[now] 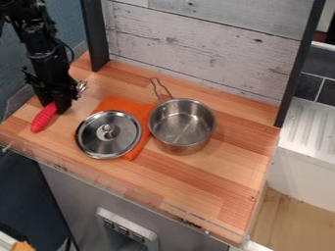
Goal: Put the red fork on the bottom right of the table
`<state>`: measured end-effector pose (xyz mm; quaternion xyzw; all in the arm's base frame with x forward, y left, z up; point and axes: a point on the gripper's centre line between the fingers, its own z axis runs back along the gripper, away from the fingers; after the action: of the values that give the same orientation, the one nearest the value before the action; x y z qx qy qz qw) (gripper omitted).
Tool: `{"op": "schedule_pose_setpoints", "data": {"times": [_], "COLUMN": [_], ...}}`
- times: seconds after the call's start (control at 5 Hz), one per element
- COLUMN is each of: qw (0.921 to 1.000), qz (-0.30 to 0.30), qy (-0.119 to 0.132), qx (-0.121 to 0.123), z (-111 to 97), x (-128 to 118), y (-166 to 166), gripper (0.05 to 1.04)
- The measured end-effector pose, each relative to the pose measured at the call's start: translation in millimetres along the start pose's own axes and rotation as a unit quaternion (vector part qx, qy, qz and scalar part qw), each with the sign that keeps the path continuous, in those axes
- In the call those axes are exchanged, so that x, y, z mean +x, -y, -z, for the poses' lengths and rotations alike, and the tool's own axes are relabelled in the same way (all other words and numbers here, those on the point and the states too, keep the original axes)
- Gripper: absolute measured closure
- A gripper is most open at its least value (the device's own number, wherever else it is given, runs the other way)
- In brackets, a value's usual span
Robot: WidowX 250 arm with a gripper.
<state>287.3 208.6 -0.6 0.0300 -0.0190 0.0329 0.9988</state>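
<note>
At the left of the table, my gripper (55, 104) hangs low, shut on the red fork (44, 118). The fork's red handle slants down and left from the fingers, and its metal tines stick out on the gripper's upper right side. The middle of the fork is hidden behind the gripper. I cannot tell whether the fork touches the wooden table (222, 184).
An orange cloth (123, 104) lies right of the gripper, with a metal lid (108, 134) partly over it. Beside them stands a steel pot (182, 122), its handle toward the back wall. A low clear rail (124, 185) runs along the front edge.
</note>
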Motion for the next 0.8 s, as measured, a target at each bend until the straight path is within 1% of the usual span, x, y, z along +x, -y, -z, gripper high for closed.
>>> {"op": "schedule_pose_setpoints", "data": {"times": [0.2,0.4,0.6,0.8], "qw": [0.9998,0.9990,0.9981,0.9990], "qz": [-0.004,-0.032,-0.055,-0.011], "qy": [-0.017,-0.023,0.005,0.037], "qx": [0.006,0.023,0.028,0.024], "z": [-8,-36,-79,-99], "x": [-3,0,13,16], "y": [6,18,61,110], "gripper": [0.731,0.731,0.731,0.731]}}
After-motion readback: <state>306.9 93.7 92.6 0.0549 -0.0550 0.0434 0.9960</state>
